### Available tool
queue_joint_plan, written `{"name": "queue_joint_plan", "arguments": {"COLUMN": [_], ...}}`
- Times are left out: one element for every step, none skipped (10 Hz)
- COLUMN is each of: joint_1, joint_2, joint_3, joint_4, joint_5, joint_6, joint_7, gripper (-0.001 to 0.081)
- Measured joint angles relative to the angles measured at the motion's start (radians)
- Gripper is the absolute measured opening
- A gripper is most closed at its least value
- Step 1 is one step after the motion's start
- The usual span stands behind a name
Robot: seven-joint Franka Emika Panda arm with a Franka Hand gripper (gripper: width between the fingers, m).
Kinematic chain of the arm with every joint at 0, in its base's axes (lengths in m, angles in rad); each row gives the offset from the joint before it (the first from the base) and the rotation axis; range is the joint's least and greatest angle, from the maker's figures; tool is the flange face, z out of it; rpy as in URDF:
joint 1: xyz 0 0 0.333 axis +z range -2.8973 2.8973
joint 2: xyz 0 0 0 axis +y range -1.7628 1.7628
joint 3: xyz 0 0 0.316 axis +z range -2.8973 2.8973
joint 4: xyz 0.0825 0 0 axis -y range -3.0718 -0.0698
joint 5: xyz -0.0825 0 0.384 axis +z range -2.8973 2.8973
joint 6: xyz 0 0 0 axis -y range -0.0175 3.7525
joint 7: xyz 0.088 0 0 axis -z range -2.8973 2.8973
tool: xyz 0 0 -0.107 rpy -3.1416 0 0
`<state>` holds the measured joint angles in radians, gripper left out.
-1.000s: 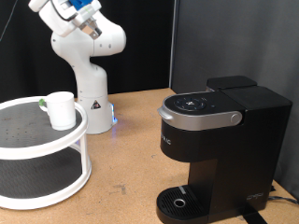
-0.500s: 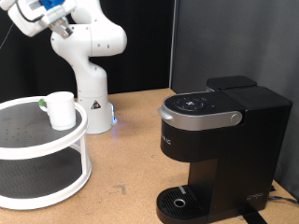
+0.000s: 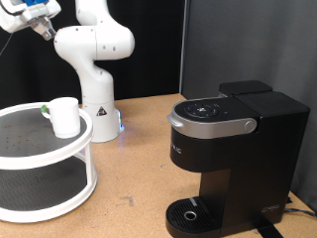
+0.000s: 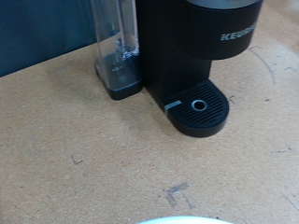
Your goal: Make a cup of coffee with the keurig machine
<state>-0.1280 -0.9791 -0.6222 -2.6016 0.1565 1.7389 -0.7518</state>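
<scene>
Your gripper [image 3: 30, 20] is hanging high up at the exterior view's top left corner, far above everything. You can only see a bit of it there, so you cannot tell if the jaws are spread or pressed together. It is holding nothing that you can see.

The cup [image 3: 64, 116] is sitting upright on the top shelf of the round white stand [image 3: 59, 159], at the exterior view's left. Something small and green [image 3: 45, 109] is peeking out just beside it. The keurig machine [image 3: 233, 149] is standing on the counter [image 3: 139, 169] at the exterior view's right, well apart from the cup. Its lid looks closed, and its drip tray [image 4: 198, 105] is bare, so no cup is under the spout yet.

The gripper is nearest to the cup, so picking it up seems to be the step in hand. To do it well, you are wanting to come straight down over the cup, keep it upright, and squeeze gently on its sides so it does not tip or slide off the shelf.
</scene>
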Motion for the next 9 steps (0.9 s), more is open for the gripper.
{"name": "queue_joint_plan", "arguments": {"joint_1": [-0.007,-0.012,-0.015,-0.019,-0.026,-0.04,-0.056,-0.072,-0.085], "joint_2": [-0.004,-0.005,-0.006,-0.006,-0.006,-0.006,-0.006,-0.005,-0.005], "joint_3": [-0.005,-0.009,-0.013,-0.018,-0.021,-0.021,-0.021,-0.021,-0.021], "joint_4": [0.0,0.0,0.0,-0.002,-0.011,-0.03,-0.057,-0.088,-0.115], "joint_5": [0.0,0.0,0.001,0.001,0.001,0.0,0.0,0.0,-0.001], "joint_6": [0.006,0.007,0.007,0.013,0.036,0.073,0.122,0.173,0.213], "joint_7": [0.0,0.0,0.0,0.002,0.006,0.007,0.008,0.008,0.008], "gripper": [0.0,0.0,0.0,0.0,0.0,0.0,0.0,0.0,0.0]}}
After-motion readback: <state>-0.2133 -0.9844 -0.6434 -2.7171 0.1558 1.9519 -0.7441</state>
